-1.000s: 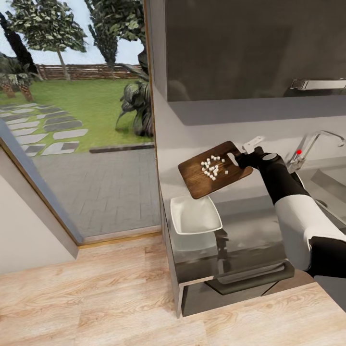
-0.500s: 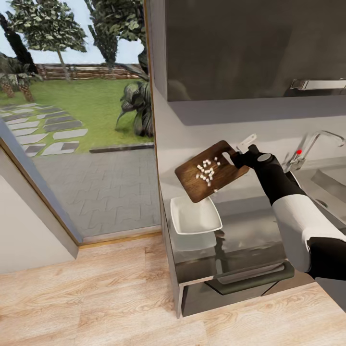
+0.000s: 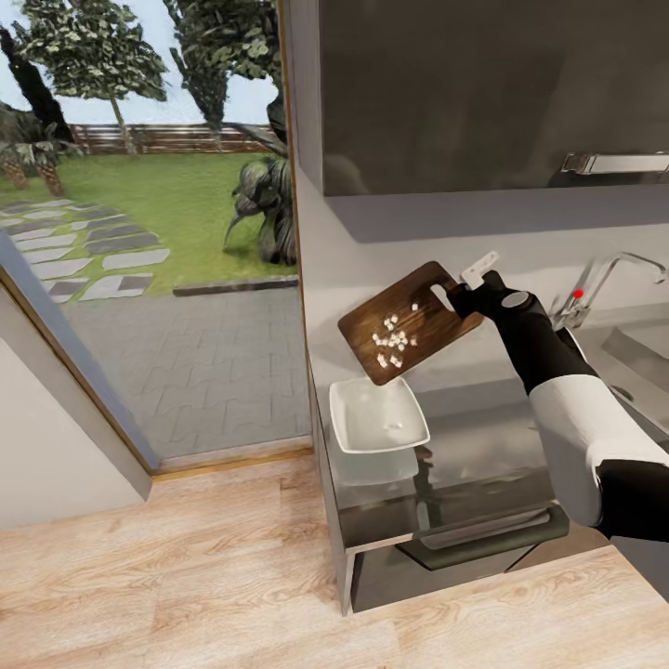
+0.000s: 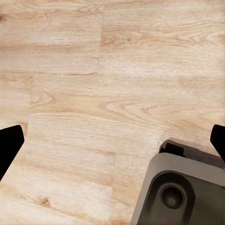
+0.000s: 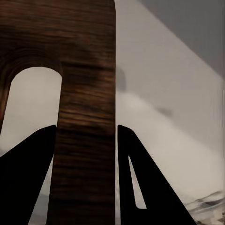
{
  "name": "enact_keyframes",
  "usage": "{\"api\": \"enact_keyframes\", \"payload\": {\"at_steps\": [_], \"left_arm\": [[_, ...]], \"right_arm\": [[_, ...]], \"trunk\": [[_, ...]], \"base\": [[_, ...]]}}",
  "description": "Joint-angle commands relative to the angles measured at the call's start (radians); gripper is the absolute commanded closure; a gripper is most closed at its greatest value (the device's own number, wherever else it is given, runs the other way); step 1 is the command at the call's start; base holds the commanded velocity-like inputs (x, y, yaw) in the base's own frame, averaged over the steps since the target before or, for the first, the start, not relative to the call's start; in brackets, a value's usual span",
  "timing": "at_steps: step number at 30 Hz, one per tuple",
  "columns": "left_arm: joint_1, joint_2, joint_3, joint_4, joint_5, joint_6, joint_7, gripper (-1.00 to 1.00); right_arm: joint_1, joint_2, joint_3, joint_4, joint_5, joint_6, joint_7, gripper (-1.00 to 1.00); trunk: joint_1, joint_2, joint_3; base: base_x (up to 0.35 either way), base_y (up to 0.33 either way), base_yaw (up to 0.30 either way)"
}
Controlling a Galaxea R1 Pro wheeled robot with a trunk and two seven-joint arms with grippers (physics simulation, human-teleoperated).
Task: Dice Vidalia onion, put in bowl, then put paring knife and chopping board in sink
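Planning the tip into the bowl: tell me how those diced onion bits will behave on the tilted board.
The diced onion looks loose and light, so it will likely slide and scatter rather than move together. The chopping board seems stiff, gripped at its handle end by the right gripper. A few bits already lie in the bowl; strays may bounce out.

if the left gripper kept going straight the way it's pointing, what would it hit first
Most likely the wooden floor: the left gripper, fingers wide apart, faces bare planks, with the robot's grey base off to one side. Depth is unclear.

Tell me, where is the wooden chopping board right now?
In the head view, the chopping board is tilted in the air above the white bowl, held at its handle end by the right gripper.
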Motion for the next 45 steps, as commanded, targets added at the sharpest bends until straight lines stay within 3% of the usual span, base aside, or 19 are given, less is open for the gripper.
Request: {"api": "enact_keyframes", "payload": {"at_steps": [1, 7, 10, 14, 35, 37, 39, 42, 45], "left_arm": [[-0.002, -0.001, -0.009, 0.004, 0.008, -0.006, 0.001, -1.0], [-0.002, -0.001, -0.009, 0.004, 0.008, -0.006, 0.001, -1.0], [-0.002, -0.001, -0.009, 0.004, 0.008, -0.006, 0.001, -1.0], [-0.002, -0.001, -0.009, 0.004, 0.008, -0.006, 0.001, -1.0], [-0.002, -0.001, -0.009, 0.004, 0.008, -0.006, 0.001, -1.0], [-0.002, -0.001, -0.009, 0.004, 0.008, -0.006, 0.001, -1.0], [-0.002, -0.001, -0.009, 0.004, 0.008, -0.006, 0.001, -1.0], [-0.002, -0.001, -0.009, 0.004, 0.008, -0.006, 0.001, -1.0], [-0.002, -0.001, -0.009, 0.004, 0.008, -0.005, 0.001, -1.0]], "right_arm": [[-0.001, 0.0, 0.0, -0.002, 0.007, 0.004, 0.007, 1.0], [0.0, 0.0, 0.0, -0.004, 0.012, 0.003, 0.006, 1.0], [0.0, 0.001, 0.0, -0.013, 0.066, 0.001, 0.005, 1.0], [0.0, 0.004, 0.0, -0.016, 0.094, -0.015, 0.005, 1.0], [0.0, -0.005, -0.013, -0.044, 0.093, -0.019, 0.014, 1.0], [0.0, -0.006, -0.033, -0.045, 0.079, -0.016, 0.021, 1.0], [0.0, -0.006, -0.081, -0.045, 0.048, -0.013, 0.045, 1.0], [0.0, -0.007, -0.164, -0.046, -0.013, 0.011, 0.12, 1.0], [0.0, -0.011, -0.199, -0.047, -0.051, 0.067, 0.206, 1.0]], "trunk": [[0.001, -0.002, -0.002], [0.001, -0.002, -0.002], [0.001, -0.002, -0.002], [0.001, -0.002, -0.002], [0.001, -0.002, -0.002], [0.001, -0.002, -0.002], [0.001, -0.002, -0.002], [0.001, -0.002, -0.002], [0.001, -0.002, -0.002]], "base": [[0.0, 0.0, 0.0], [0.0, 0.0, 0.0], [0.0, 0.0, 0.0], [0.0, 0.0, 0.0], [0.0, 0.0, 0.0], [0.0, 0.0, 0.0], [0.0, 0.0, 0.0], [0.0, 0.0, 0.0], [0.0, 0.0, 0.0]]}}
